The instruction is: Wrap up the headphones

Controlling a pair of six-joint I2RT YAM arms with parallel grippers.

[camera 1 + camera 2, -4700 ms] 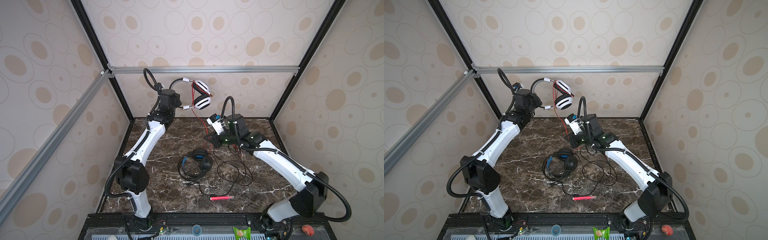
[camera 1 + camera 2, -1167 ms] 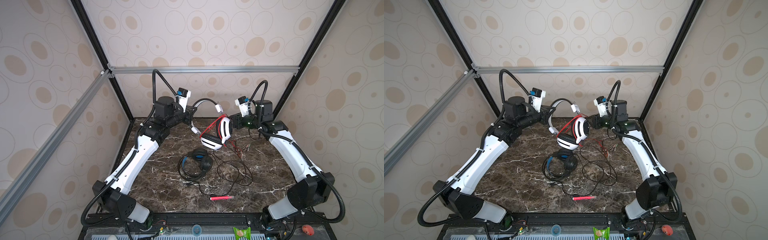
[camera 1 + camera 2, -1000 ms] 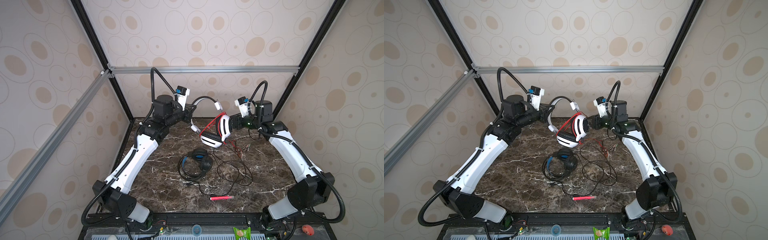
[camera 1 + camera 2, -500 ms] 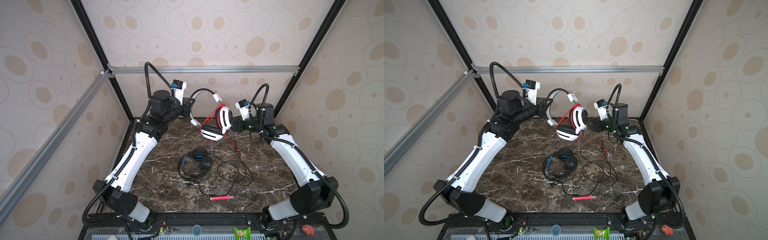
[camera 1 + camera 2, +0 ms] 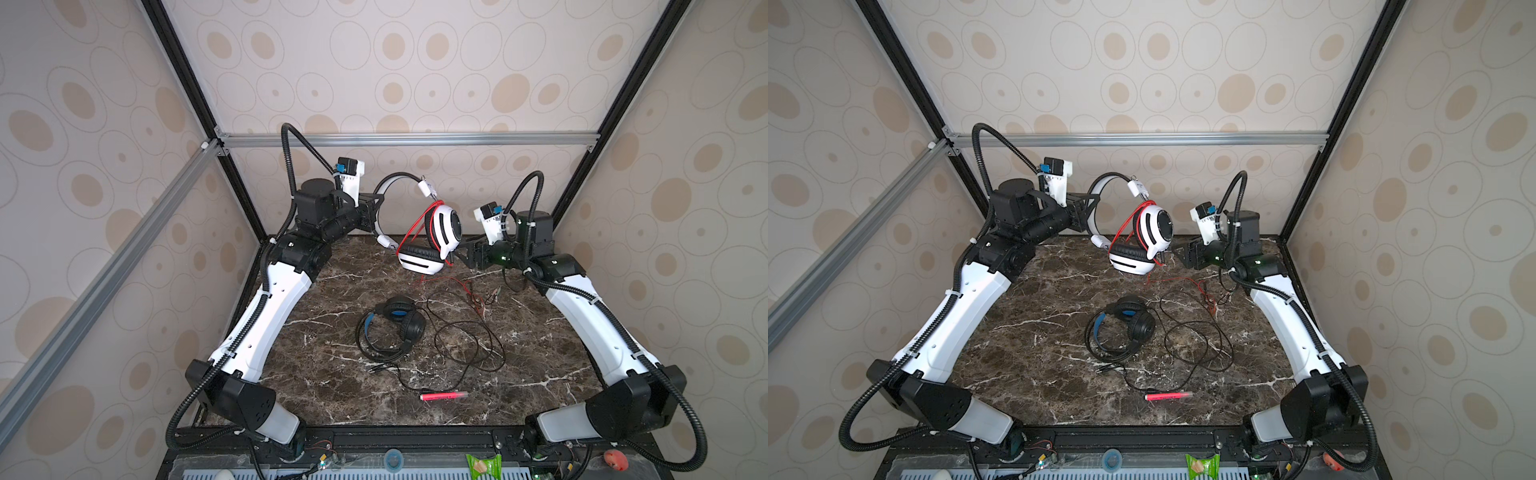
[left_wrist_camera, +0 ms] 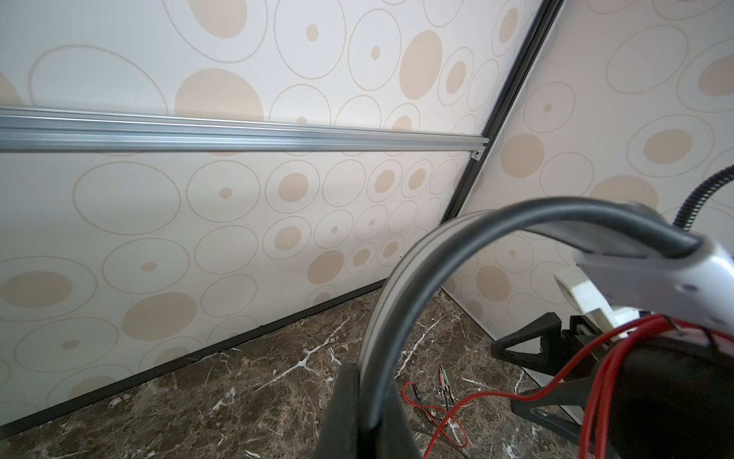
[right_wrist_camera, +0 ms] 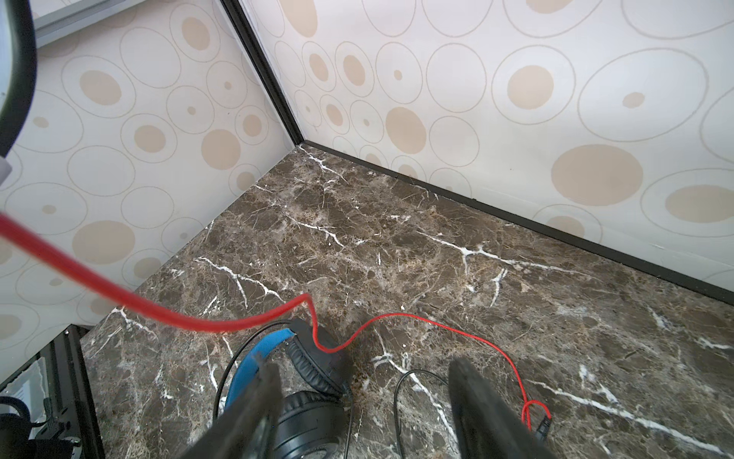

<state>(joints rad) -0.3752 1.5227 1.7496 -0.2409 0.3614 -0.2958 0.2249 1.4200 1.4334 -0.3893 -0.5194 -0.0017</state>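
Observation:
My left gripper (image 5: 376,208) is shut on the grey band of the white headphones (image 5: 444,224), holding them in the air near the back wall. In the left wrist view the band (image 6: 397,278) runs between the shut jaws of the left gripper (image 6: 365,397). The red cord (image 5: 411,228) loops over the ear cups and trails down to the table. My right gripper (image 5: 465,255) hovers just right of the lower cup, open and empty. In the right wrist view the right gripper (image 7: 365,369) has the red cord (image 7: 159,314) passing ahead of it. The black headphones (image 5: 399,320) lie mid-table with their black cord (image 5: 465,340) spread to the right.
A pink-red pen (image 5: 442,395) lies near the front of the marble table (image 5: 332,374). An aluminium rail (image 5: 407,139) crosses the back wall above the arms. Patterned walls close in the back and both sides. The red cord's plugs (image 5: 478,297) rest at the back right.
My left gripper has lifted the white headphones up and to the right. My right gripper has opened and drawn away from the ear cups to the right.

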